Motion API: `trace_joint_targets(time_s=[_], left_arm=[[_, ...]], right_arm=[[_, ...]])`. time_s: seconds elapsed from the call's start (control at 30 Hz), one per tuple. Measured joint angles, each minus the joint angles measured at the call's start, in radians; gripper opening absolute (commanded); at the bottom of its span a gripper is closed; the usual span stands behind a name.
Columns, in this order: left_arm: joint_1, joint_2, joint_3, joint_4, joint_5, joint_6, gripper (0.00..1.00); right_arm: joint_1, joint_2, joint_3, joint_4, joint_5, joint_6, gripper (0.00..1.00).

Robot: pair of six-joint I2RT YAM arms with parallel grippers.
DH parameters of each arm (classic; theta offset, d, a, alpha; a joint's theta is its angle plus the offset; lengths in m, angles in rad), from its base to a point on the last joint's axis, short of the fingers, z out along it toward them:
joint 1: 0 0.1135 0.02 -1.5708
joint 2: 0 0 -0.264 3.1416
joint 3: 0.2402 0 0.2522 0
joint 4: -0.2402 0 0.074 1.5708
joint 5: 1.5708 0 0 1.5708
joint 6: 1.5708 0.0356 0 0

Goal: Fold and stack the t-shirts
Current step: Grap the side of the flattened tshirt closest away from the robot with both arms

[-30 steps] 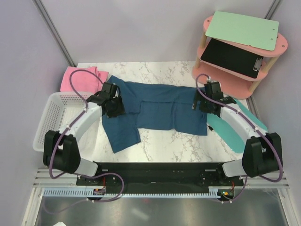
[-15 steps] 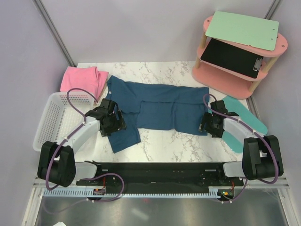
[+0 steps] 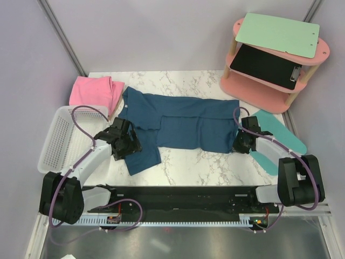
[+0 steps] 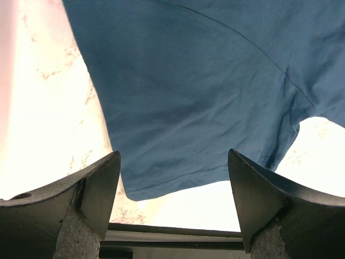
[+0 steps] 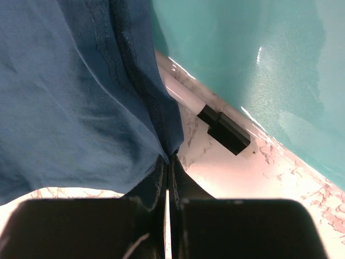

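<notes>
A dark teal-blue t-shirt (image 3: 188, 124) lies spread across the marble table, one sleeve pointing toward the near left. A light pink t-shirt (image 3: 94, 90) sits folded at the back left. My left gripper (image 3: 131, 148) hovers open over that sleeve. In the left wrist view the sleeve's hem (image 4: 178, 178) lies between the wide-apart fingers of the left gripper (image 4: 173, 181), which hold nothing. My right gripper (image 3: 241, 144) is at the shirt's near right corner. In the right wrist view the right gripper (image 5: 168, 159) is shut on that corner of the blue cloth (image 5: 70, 108).
A white basket (image 3: 54, 140) stands at the left edge. A turquoise mat (image 3: 280, 137) lies right of the shirt, with a white stick with a black end (image 5: 226, 132) along its edge. A pink shelf (image 3: 259, 91) at the back right holds a green clipboard (image 3: 277, 33) and a black one (image 3: 267, 65).
Both arms have drawn back toward the near edge. The left gripper opened wider over the sleeve. The right gripper went from open to shut on the shirt's near right corner.
</notes>
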Motion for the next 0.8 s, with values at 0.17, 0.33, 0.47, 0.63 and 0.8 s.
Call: trace_joint_targets(time_s=[0.17,0.33,0.47,0.63,0.8], left_arm=[[0.003,-0.016,-0.003,-0.024,-0.017,-0.011,0.84],[0.003,0.019,-0.005,-0.044,-0.005,-0.019,0.84],[-0.003,0.107,-0.006,-0.045,0.022,-0.02,0.84],[-0.021,0.159,-0.021,-0.047,0.033,-0.028,0.83],[-0.043,0.148,-0.033,-0.047,0.027,-0.041,0.79]], right_arm=[[-0.016,-0.03,-0.017,-0.011,0.037,0.004,0.0],[-0.052,-0.037,-0.017,-0.026,0.061,0.003,0.0],[-0.08,-0.037,-0.017,-0.027,0.063,0.003,0.0],[-0.103,-0.021,-0.008,-0.029,0.052,0.002,0.0],[-0.143,0.024,0.027,-0.017,0.031,-0.005,0.0]])
